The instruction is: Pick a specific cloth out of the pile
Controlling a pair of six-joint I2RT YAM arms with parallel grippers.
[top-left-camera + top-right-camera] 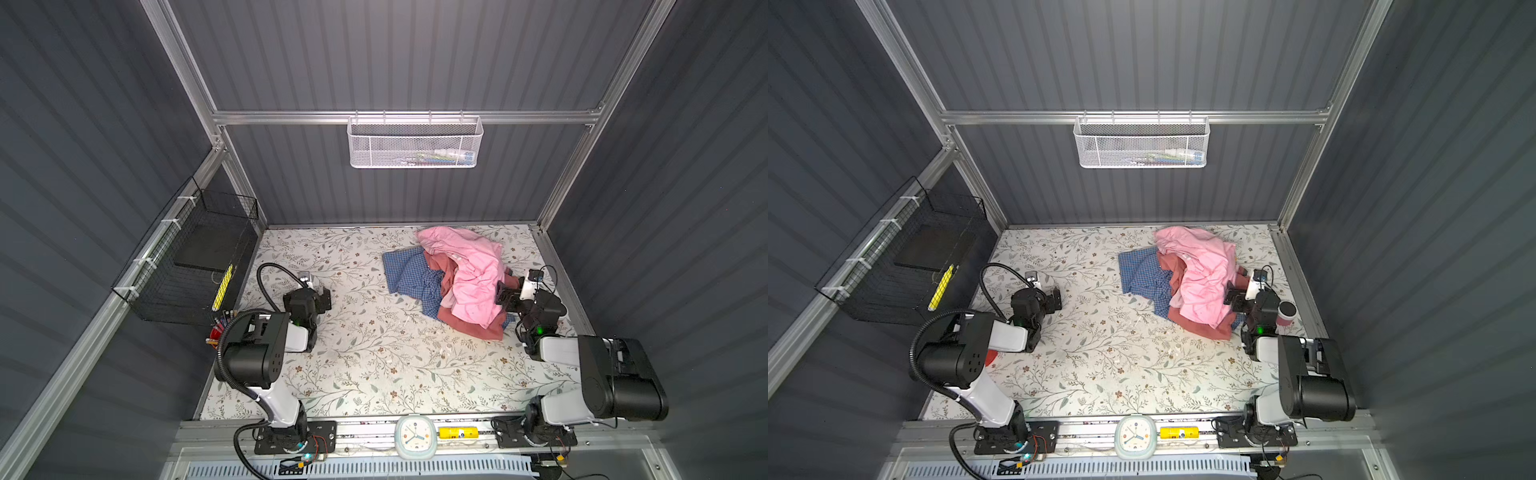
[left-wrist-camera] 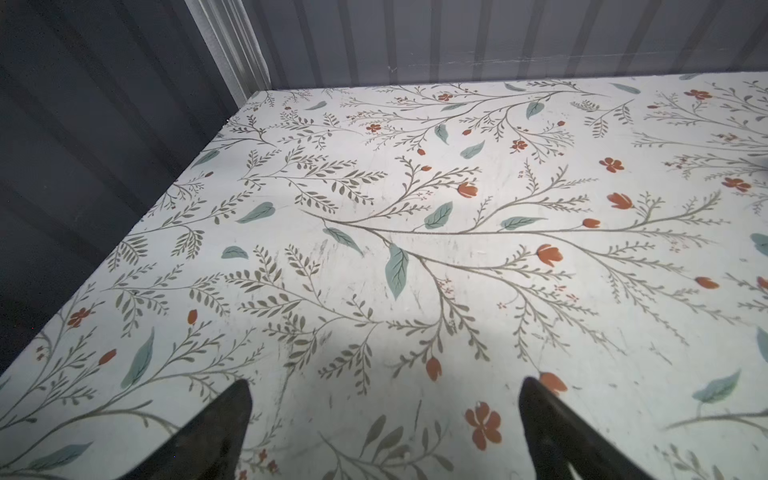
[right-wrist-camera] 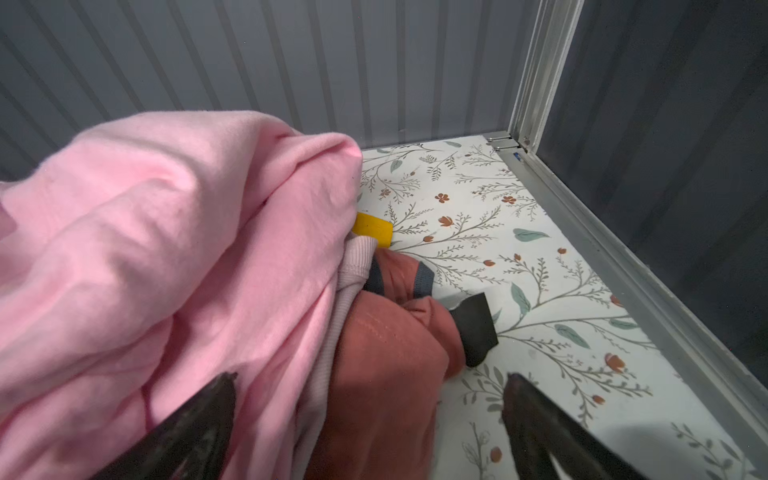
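The pile (image 1: 457, 278) lies at the back right of the floral table in both top views, with a light pink garment (image 1: 473, 274) on top and a blue checked shirt (image 1: 409, 278) on its left. The cloth (image 3: 395, 340), salmon red with a grey neck band (image 3: 424, 278), sticks out below the pink; its hem (image 1: 473, 330) shows at the pile's near edge. My right gripper (image 3: 370, 378) is open at the pile's right side (image 1: 505, 297), one finger over pink fabric, the other over bare table, the cloth between them. My left gripper (image 2: 385, 383) is open over bare table (image 1: 324, 299).
A black wire basket (image 1: 187, 257) hangs on the left wall, a white mesh basket (image 1: 415, 143) on the back wall. A clock (image 1: 415, 436) and a yellow cylinder (image 1: 457, 433) sit on the front rail. A dark-lidded cup (image 1: 1286, 311) stands beside the right arm. A yellow object (image 3: 372, 228) peeks from under the pile.
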